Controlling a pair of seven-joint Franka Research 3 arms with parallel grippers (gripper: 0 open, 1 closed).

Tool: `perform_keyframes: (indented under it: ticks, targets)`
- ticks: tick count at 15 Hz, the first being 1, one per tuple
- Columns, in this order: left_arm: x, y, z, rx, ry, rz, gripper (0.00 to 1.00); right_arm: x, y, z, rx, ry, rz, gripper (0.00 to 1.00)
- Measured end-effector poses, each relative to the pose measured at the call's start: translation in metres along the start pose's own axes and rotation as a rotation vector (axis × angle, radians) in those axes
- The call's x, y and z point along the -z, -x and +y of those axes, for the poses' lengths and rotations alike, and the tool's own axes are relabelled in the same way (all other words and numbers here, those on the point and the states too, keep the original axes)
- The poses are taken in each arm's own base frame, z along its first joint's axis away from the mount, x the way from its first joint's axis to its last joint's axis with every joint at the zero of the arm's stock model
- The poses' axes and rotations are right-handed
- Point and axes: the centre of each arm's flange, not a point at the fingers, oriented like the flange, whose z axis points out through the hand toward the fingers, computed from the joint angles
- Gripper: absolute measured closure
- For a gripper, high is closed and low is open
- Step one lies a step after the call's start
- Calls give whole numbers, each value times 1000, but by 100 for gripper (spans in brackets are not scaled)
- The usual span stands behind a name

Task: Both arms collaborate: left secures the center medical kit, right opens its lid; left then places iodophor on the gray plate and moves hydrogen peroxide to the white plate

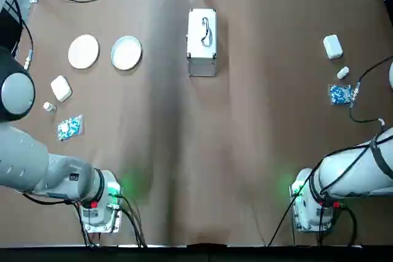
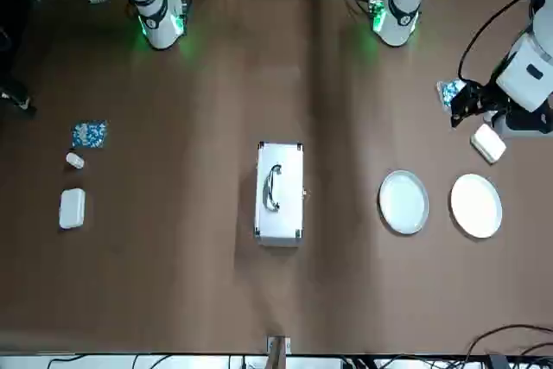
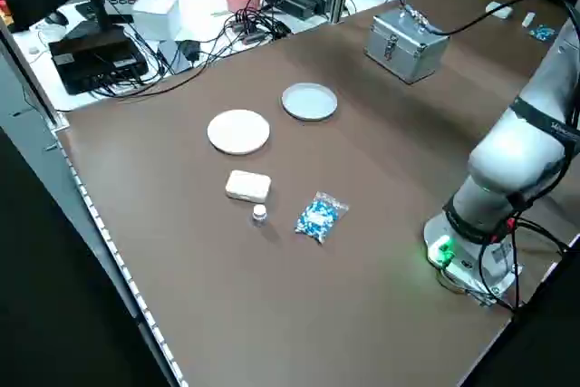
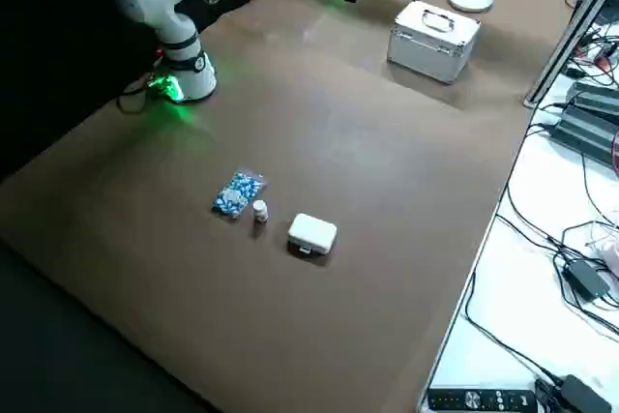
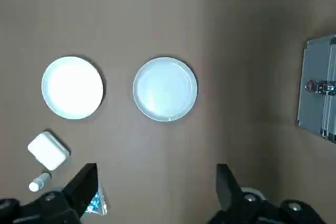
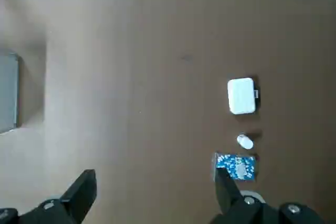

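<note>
The medical kit [image 1: 202, 41] stands at the far middle of the table. Its lid [image 2: 278, 181], with the curved grey handle, is down. The gray plate [image 1: 126, 52] and the white plate [image 1: 84, 51] lie side by side to the kit's left, both bare. My left gripper [image 5: 156, 170] hangs open high over the table's left side, nearer the robot than the plates and holding nothing. My right gripper [image 6: 154, 176] hangs open high over the right side, also holding nothing. The iodophor and the hydrogen peroxide are out of view.
Each side of the table holds a small rounded white case [image 1: 61, 88] [image 1: 332, 46], a tiny white vial [image 1: 49, 107] [image 1: 342, 73] and a blue packet [image 1: 69, 127] [image 1: 339, 94]. Cables and equipment lie past the far edge.
</note>
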Motion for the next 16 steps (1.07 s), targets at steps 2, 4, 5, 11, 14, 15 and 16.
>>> perform_keyframes:
  ticks: [2,4,5,11,14,15,16]
  targets:
    - [0,0,0,-2,0,-1,0,0,-2,-9,18,19,1,0]
    - [-1,0,0,1,0,-1,0,-1,-2,-17,31,23,-2,0]
    - [-1,0,0,2,0,-2,0,-2,-3,-19,36,24,-3,0]
    - [-37,-5,0,37,-11,-99,0,-5,-3,-21,39,25,-11,0]
    - [-82,-15,5,124,-4,-188,0,-6,-3,-21,39,25,-13,0]
    - [-99,-17,9,169,11,-222,0,-7,-3,-21,39,25,-14,0]
    - [-115,-19,12,205,21,-254,0,-7,-3,-22,40,25,-16,0]
